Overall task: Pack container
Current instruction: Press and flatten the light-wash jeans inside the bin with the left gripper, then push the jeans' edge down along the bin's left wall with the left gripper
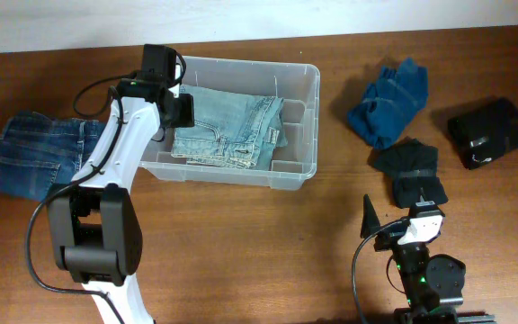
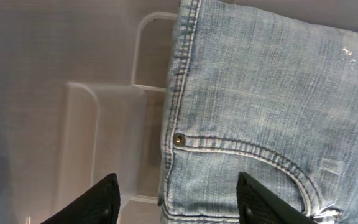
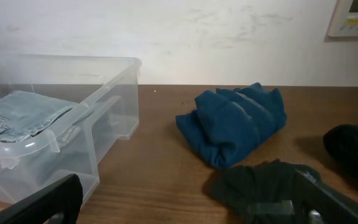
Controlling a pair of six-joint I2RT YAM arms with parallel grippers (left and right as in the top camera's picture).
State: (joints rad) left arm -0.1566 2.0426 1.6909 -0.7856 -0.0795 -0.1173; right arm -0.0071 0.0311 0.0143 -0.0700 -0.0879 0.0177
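Observation:
The clear plastic container point(image 1: 313, 108) stands at the table's middle back. A folded pair of light blue jeans point(image 1: 227, 130) lies inside it. My left gripper point(image 1: 174, 112) is open and empty, inside the container's left part. In the left wrist view its fingers point(image 2: 178, 202) straddle the left edge of the light jeans point(image 2: 266, 106), over the see-through container floor point(image 2: 73, 124). My right gripper point(image 1: 394, 214) is open and empty near the front right edge. In the right wrist view, its fingers point(image 3: 185, 205) face the blue and dark grey garments point(image 3: 23, 112).
Dark blue jeans point(image 1: 34, 153) lie left of the container. A blue garment point(image 1: 387, 101), a dark grey garment point(image 1: 412, 171) and a black garment point(image 1: 491, 132) lie on the right. The blue garment point(image 3: 235, 121) and the dark grey garment point(image 3: 260, 186) sit just ahead of my right gripper.

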